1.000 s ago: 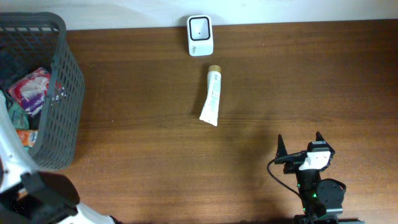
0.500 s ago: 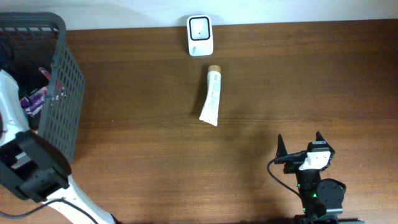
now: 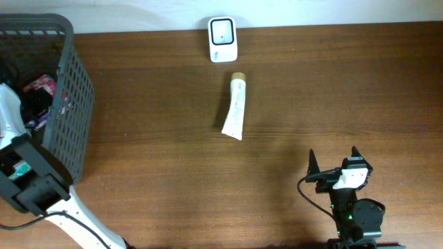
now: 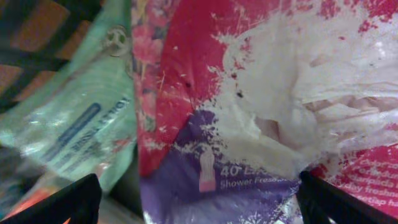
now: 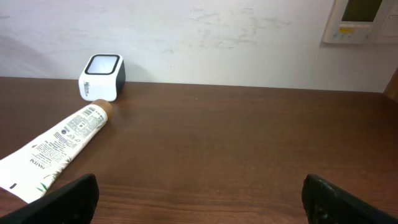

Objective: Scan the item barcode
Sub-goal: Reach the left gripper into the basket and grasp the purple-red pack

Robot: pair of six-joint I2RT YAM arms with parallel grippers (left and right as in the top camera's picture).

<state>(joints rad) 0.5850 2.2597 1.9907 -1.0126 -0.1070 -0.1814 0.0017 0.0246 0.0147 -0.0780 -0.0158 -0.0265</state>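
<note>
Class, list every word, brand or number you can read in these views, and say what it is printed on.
"40" and "Shower Fres", cut off: on the red and purple packet.
"PANTENE", probably: on the tube; its other print is too small to read.
Dark lettering on the green packet: too blurred to read.
Small label on the scanner: unreadable.

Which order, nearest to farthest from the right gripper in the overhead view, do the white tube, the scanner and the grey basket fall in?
1. The white tube, mid-table, ahead-left of the right gripper.
2. The scanner, at the table's far edge.
3. The grey basket, far left end.
</note>
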